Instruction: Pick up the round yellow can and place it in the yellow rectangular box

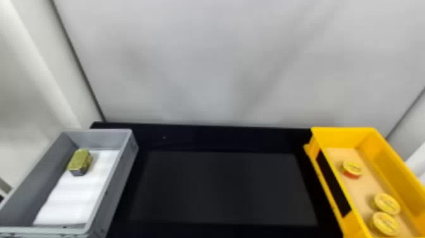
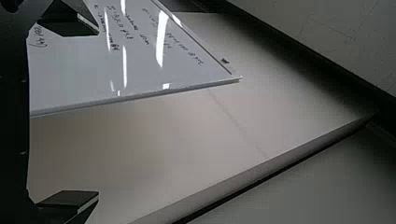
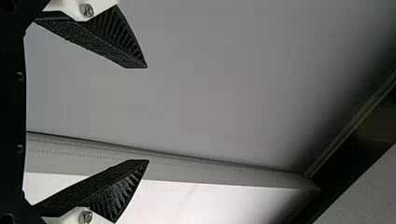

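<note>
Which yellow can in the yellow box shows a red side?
The far can, sitting alone; the pair of cans nearer the robot shows no red.

left end effector [image 2: 98,113]: fingers spread | right end effector [image 3: 148,114]: spread (likewise)

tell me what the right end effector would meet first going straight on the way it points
Probably the plain grey surface facing the right end effector; nothing shows between them, though the depth is hard to judge.

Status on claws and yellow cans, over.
Left claw, right claw open, empty. Three round yellow cans in yellow box; gold-topped can in gray bin.
</note>
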Tool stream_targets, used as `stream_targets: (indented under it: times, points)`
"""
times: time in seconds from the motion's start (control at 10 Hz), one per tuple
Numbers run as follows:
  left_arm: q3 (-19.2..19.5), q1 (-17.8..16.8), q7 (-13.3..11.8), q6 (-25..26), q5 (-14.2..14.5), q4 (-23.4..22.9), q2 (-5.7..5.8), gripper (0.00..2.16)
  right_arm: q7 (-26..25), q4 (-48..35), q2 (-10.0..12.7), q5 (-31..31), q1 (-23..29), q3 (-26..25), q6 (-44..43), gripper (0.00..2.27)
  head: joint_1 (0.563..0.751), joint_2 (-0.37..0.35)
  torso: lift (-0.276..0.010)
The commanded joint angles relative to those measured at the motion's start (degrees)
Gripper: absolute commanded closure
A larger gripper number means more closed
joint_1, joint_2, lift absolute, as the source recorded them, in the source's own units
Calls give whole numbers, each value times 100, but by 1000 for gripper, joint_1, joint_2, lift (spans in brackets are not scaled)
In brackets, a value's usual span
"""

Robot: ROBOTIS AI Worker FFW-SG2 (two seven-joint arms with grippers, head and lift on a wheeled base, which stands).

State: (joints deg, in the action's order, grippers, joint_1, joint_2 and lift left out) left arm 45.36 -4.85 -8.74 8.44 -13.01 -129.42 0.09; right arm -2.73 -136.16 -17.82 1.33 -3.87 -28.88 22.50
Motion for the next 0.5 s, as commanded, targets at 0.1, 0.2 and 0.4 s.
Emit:
stream_targets:
  times: [0.1, 0.2, 0.4]
  points:
    - [45, 11, -4, 9, 0, -22, -24, 51, -8, -42, -20, 122, 18, -21, 168, 73, 686, 14, -55]
    - [72, 19, -13, 18, 0, -39, -24, 51, -35, -51, -11, 131, 9, 32, 283, 90, 686, 14, -55]
    - [195, 72, -22, 53, 9, -118, -24, 51, -26, -59, -20, 272, -122, 225, 652, 93, 686, 14, -55]
